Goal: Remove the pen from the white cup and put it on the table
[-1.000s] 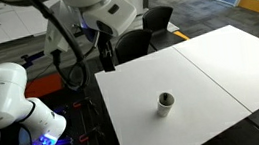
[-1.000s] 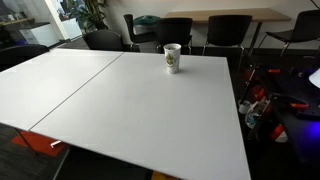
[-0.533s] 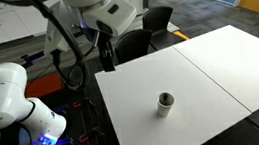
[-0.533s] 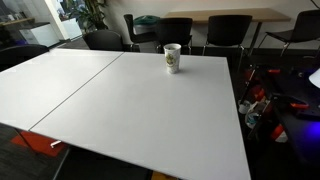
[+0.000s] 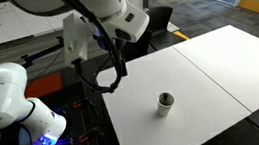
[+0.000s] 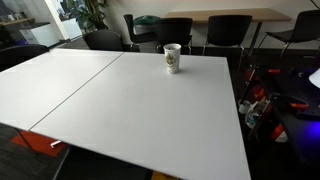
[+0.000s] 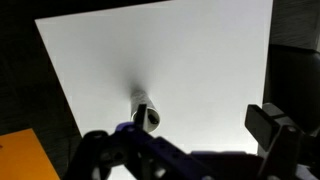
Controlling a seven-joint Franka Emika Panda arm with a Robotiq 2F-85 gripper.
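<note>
White arm (image 5: 101, 8) bent over table (image 5: 214, 66) edge, gripper (image 7: 180, 138) spread wide, white cup (image 5: 165, 101) apart.

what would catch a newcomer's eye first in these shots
The large white table fills every view, with a single small white cup standing upright on it. In an exterior view the white robot arm hangs near the table's edge. In the wrist view its gripper is open, with the cup ahead of it.
</note>
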